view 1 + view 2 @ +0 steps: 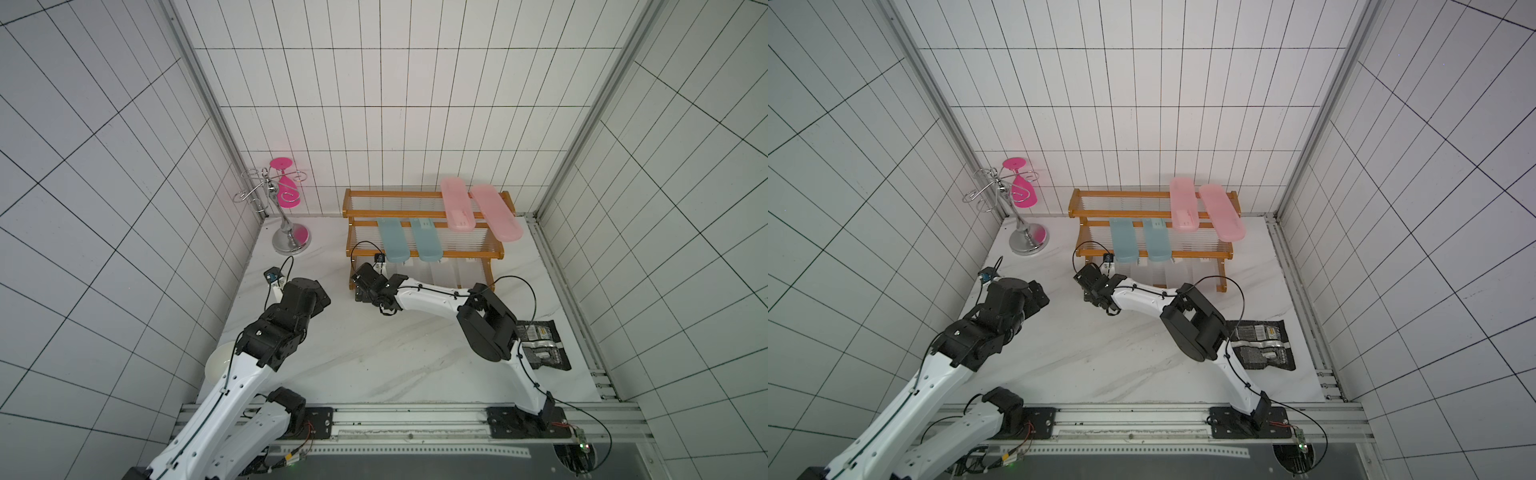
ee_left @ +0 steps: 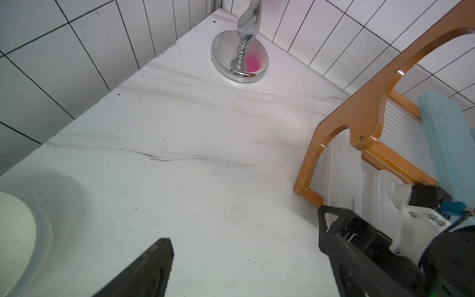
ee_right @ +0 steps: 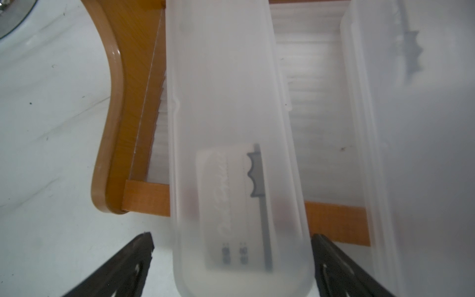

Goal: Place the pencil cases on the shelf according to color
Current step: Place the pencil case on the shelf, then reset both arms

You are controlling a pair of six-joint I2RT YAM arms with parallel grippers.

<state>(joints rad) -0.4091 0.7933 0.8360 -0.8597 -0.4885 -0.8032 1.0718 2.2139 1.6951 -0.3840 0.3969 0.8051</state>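
Right end effector (image 3: pixel 232 235): released | astride clear case (image 3: pixel 226 102) | shelf (image 3: pixel 133 102) bottom tier

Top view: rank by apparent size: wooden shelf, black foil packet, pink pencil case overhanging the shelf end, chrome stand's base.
1. Orange-brown wooden three-tier shelf.
2. Black foil packet and pink translucent pencil case: look alike; packet partly behind the right arm, unranked.
3. Round chrome stand base.
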